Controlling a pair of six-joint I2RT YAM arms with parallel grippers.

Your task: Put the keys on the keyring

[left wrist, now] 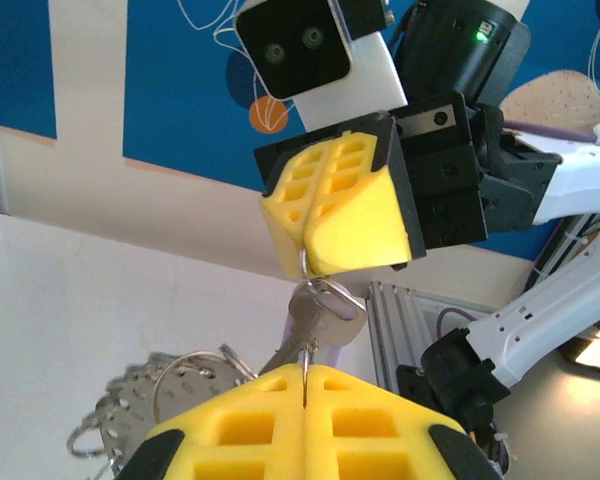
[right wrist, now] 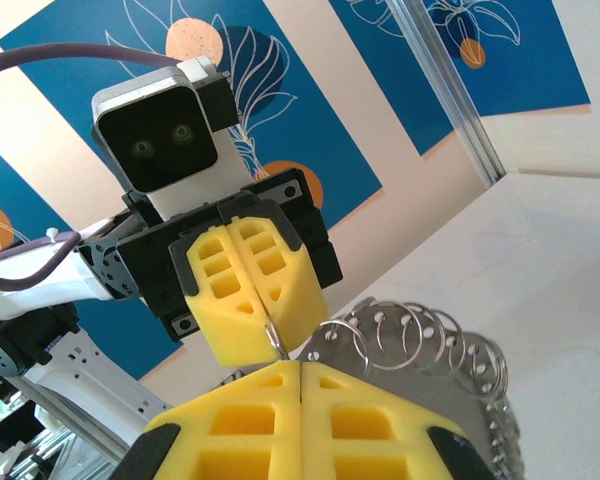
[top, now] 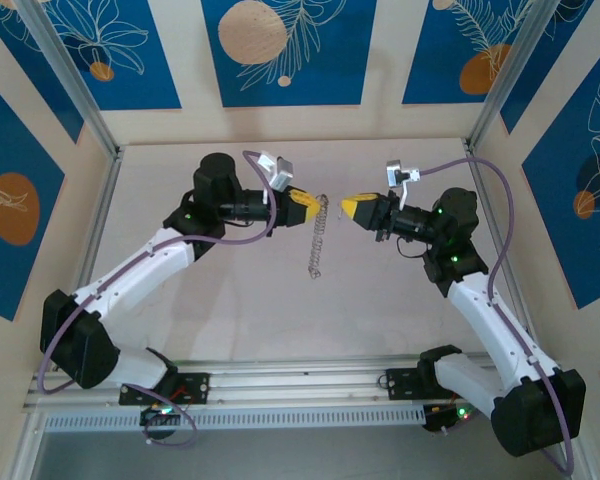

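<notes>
Keyring [top: 318,245]: thin grey metal hoop fringed with many small silver loops, hanging nearly edge-on over the table centre, top end up by the key (cannot tell if the lower end touches the table). Key [left wrist: 315,318]: small, silver-grey, tilted, sits between the closed tips of left gripper [top: 308,205] and right gripper [top: 346,208], small loop at its head.

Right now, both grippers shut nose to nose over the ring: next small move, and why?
Probably ease the right gripper slightly toward the left gripper to work the key onto the small wire loop at the left's tips. Both are shut tip to tip, the key sits between them, the keyring hangs below. Whether it is threaded yet, I cannot tell.
</notes>
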